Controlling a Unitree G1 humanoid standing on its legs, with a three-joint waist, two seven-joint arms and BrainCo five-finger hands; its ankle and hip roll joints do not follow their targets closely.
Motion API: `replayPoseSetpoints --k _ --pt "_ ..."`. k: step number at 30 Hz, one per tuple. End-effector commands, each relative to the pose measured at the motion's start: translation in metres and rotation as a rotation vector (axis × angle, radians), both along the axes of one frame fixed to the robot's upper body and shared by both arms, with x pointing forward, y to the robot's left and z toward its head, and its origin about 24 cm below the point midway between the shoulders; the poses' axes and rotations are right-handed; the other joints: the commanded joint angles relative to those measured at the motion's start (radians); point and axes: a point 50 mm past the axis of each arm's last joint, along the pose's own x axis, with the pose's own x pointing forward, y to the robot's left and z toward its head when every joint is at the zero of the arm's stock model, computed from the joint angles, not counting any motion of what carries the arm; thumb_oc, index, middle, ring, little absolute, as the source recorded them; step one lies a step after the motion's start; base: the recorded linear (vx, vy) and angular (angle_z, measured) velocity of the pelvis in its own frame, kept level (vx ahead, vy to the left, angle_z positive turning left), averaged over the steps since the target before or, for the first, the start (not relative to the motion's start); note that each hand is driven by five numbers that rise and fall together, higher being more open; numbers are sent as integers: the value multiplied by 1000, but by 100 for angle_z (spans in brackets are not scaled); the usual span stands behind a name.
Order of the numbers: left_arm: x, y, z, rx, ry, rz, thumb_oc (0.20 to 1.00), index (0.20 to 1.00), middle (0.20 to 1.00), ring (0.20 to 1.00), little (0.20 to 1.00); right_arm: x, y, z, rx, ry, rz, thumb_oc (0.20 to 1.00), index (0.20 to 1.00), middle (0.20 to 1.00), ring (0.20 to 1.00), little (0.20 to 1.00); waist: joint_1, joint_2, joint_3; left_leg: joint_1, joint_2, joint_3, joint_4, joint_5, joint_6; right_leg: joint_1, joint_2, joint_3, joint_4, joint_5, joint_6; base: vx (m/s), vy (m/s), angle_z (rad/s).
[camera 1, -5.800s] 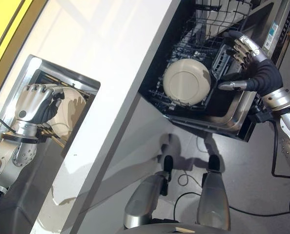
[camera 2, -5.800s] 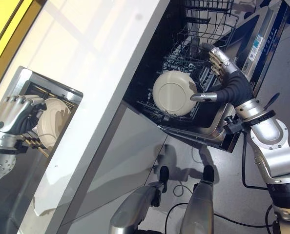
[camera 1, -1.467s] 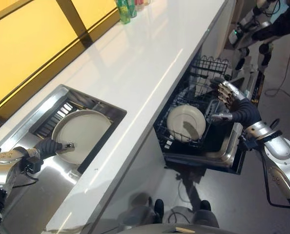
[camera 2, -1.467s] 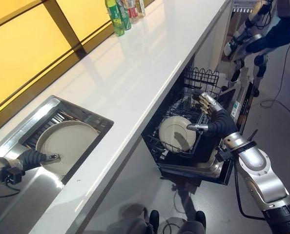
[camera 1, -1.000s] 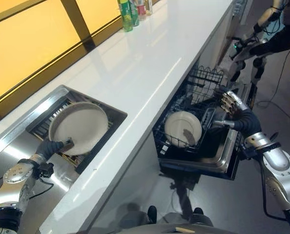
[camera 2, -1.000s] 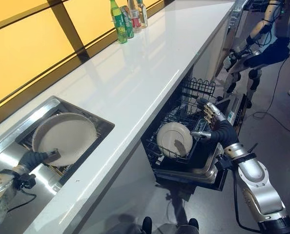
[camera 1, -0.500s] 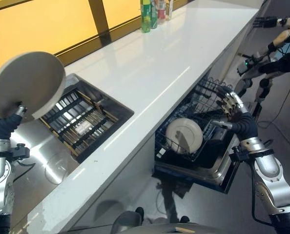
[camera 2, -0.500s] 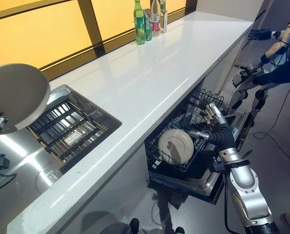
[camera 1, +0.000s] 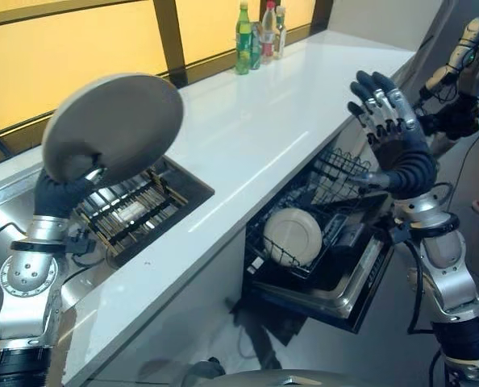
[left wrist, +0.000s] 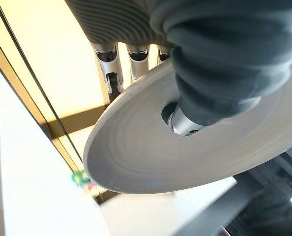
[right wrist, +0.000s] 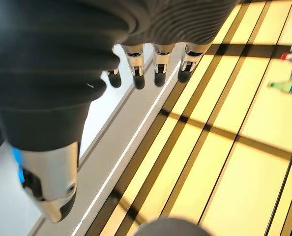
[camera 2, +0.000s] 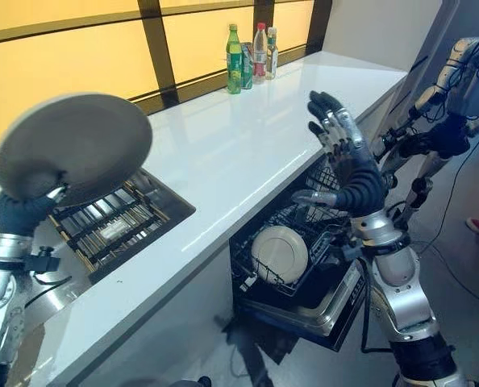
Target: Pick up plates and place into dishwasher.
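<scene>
Held plate (camera 1: 114, 125): upper left of frame, above the sink (camera 1: 143, 211), tilted on edge.
Left hand (camera 1: 62, 192): fingers and thumb pinch its lower rim.
Right hand (camera 1: 393, 133): raised, fingers spread, empty.
Dishwasher rack (camera 1: 304, 242): lower right across the counter (camera 1: 247, 137), one racked plate (camera 1: 294, 236); right hand nearer.

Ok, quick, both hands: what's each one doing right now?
Left hand: shut on the plate, held above the sink.
Right hand: open, empty, raised above the dishwasher rack.
</scene>
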Motion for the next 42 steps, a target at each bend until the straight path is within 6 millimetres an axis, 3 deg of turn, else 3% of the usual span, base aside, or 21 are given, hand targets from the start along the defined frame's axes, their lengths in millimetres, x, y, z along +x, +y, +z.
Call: replayPoseSetpoints --k 1,5,10,33,37,42 --pt "8 -37 30 -3 -129 -225 200 200 200 200 200 -7 21 19 -19 -87 98 1000 1000 1000 1000 1000 29 -6 -55 -33 -21 -7 -43 57 33 7 -36 -42 112 -105 38 -107 -105 18" --pt "5 -66 33 37 -135 -385 200 200 200 200 200 -5 32 23 -38 -89 141 1000 1000 1000 1000 1000 37 -10 -53 -34 -23 -15 -44 60 29 16 -30 -55 98 -96 35 -93 -86 11" --pt "2 -82 35 40 -152 -490 200 200 200 200 200 -2 45 21 -38 -44 205 1000 1000 1000 1000 1000 43 -6 -51 -35 -27 -20 -50 66 28 20 -29 -67 83 -86 35 -81 -41 9" --pt "7 -108 31 67 -111 -591 200 200 200 200 200 -2 82 9 -73 14 384 1000 1000 1000 1000 1000 55 0 -58 -14 -48 -48 -59 61 43 31 -39 -93 87 -89 29 -18 4 6" --pt "12 -112 33 84 -95 -636 200 200 200 200 200 10 96 7 -158 111 533 1000 1000 1000 1000 1000 70 -10 -62 -9 -52 -61 -56 60 44 38 -41 -105 92 -91 24 11 -25 3" --pt "17 -118 29 87 -37 -685 200 200 200 200 200 19 102 15 -188 134 561 1000 1000 1000 1000 1000 87 -23 -65 -3 -52 -81 -57 62 43 51 -36 -123 91 -92 17 37 -40 12"
